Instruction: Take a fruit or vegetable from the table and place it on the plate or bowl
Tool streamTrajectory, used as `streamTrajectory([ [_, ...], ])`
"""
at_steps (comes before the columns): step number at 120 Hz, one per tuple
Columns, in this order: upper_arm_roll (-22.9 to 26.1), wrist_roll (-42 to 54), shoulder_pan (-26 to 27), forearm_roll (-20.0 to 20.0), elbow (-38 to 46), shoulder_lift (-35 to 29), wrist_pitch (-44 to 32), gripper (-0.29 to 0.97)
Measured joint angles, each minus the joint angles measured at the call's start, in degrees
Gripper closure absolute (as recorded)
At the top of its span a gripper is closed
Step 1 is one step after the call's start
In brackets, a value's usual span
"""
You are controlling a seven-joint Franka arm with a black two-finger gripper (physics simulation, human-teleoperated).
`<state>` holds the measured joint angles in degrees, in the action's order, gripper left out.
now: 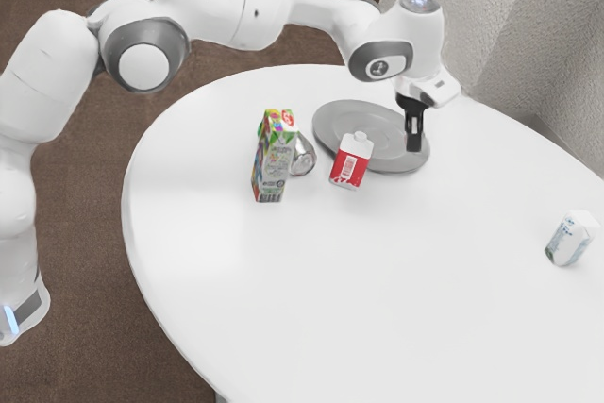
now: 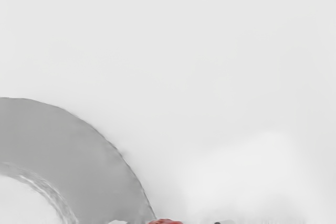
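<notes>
The white arm (image 1: 245, 7) enters from the upper left of the exterior frame and bends down over the round white surface (image 1: 377, 309). Its black jaws hang at the right-hand rim of the grey plate (image 1: 354, 115), which lies in the upper middle of the frame. Whether they touch the rim cannot be seen. From this side the jaws read as one narrow dark post, so I cannot tell whether they are parted or closed, nor whether anything sits between them. A small red carton (image 1: 351, 159) stands at the plate's near edge and hides part of its rim. Left of it a tall multicoloured carton (image 1: 273, 156) stands upright, and from behind it a rounded, shiny greyish thing (image 1: 304, 153) peeps out, mostly hidden and not to be identified. Well apart, at the right edge of the frame, a white and teal carton (image 1: 571, 238) stands near the surface's edge. In the wrist view a broad arc of the plate (image 2: 68, 156) is cut off by the frame, with the bare pale surface (image 2: 210, 51) beyond it. Just beside the plate's rim, a sliver of something red (image 2: 165, 221) is almost wholly cut off, too little to say whether it is a fruit or the carton's top. Which thing here is the fruit or vegetable I cannot tell.
</notes>
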<state>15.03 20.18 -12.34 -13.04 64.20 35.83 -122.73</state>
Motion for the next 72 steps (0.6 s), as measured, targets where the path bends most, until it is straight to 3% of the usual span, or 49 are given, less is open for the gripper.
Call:
streamTrajectory([
  [13, -7.59, -1.64, 0.71, 4.02, 23.55, -19.90, 1.15, 0.53],
  [22, -9.08, -2.77, -0.14, 5.45, 31.24, -26.15, 1.67, 0.52],
  [47, -9.80, -5.07, -2.17, 6.93, 32.33, -26.96, 4.62, 0.53],
  [63, -9.83, -5.19, -3.15, 6.57, 28.06, -26.42, 8.49, 0.52],
  [72, -9.60, -4.58, -3.69, 5.75, 21.08, -22.47, 11.24, 0.52],
])
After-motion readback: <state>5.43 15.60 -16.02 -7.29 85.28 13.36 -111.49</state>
